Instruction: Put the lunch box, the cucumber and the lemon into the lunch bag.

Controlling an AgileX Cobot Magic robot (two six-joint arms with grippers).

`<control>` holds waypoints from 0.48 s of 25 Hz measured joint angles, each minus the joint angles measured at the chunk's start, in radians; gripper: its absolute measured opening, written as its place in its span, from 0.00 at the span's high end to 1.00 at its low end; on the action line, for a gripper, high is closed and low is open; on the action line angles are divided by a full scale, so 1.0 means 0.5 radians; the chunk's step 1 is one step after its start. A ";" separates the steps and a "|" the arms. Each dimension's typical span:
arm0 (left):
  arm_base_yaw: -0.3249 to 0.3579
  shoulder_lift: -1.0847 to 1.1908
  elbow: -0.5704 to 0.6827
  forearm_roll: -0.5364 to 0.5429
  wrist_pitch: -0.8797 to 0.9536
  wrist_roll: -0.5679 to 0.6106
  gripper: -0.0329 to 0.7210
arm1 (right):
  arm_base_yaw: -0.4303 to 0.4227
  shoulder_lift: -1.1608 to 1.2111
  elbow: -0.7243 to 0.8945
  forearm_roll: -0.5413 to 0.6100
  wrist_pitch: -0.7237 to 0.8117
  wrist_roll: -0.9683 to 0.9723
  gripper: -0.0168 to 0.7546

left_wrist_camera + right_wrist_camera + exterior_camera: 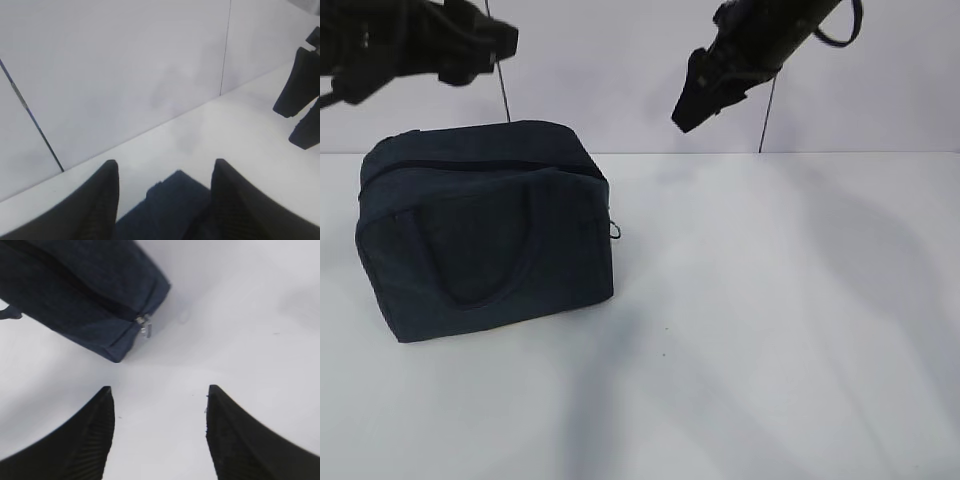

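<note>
A plain white tabletop (770,330) runs back to a pale wall (620,70) crossed by thin dark lines. On it stands the large dark navy fabric lunch bag (485,230), boxy, its black zipper drawn along the top edge, a loop handle lying against its front and a small silver pull (145,326) at its end. The left gripper (165,195) hangs above the bag's top, black fingers spread with nothing between them. The right gripper (160,435) hangs high, off the bag's pull end, fingers likewise spread over bare table.
</note>
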 joint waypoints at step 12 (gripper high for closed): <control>0.000 0.000 -0.323 0.000 0.199 -0.049 0.42 | 0.000 -0.543 -0.013 -0.395 0.050 0.249 0.39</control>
